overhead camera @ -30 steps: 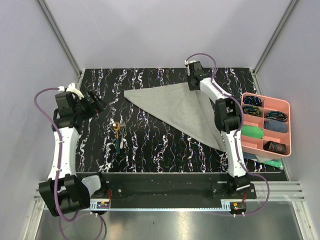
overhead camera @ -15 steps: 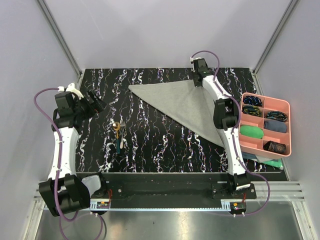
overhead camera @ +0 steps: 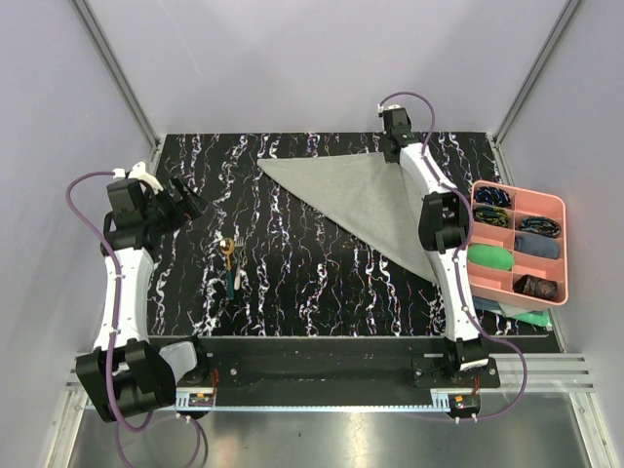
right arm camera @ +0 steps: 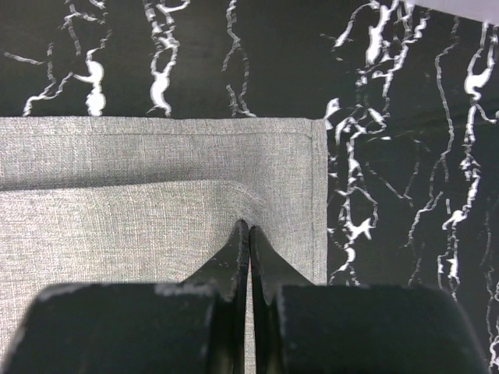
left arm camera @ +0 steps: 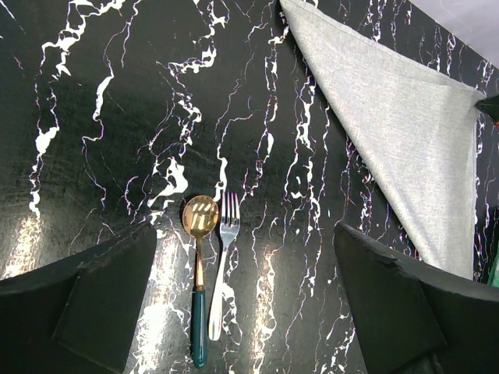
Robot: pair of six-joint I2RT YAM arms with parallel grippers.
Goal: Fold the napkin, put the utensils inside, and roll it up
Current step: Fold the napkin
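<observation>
From overhead, the plain grey-green cloth napkin (overhead camera: 361,200) lay as a flat triangle across the far right of the black, white-veined bench (overhead camera: 292,292). Its long edge ran diagonally down towards the pink compartment tray (overhead camera: 564,244).

The right wrist camera showed the grip up close. The right gripper (right arm camera: 248,227) had its jaws pinched shut on a pucker of the napkin's upper layer, near the hemmed corner.

The left gripper (left arm camera: 245,304) hovered with jaws spread wide, holding nothing. Below it, the gold-bowled, teal-handled spoon (left arm camera: 200,216) and slim fork (left arm camera: 228,222) lay side by side, well apart from the napkin. Open bench lay between them, and dark folded cloths (overhead camera: 522,314) poked out beneath the tray.
</observation>
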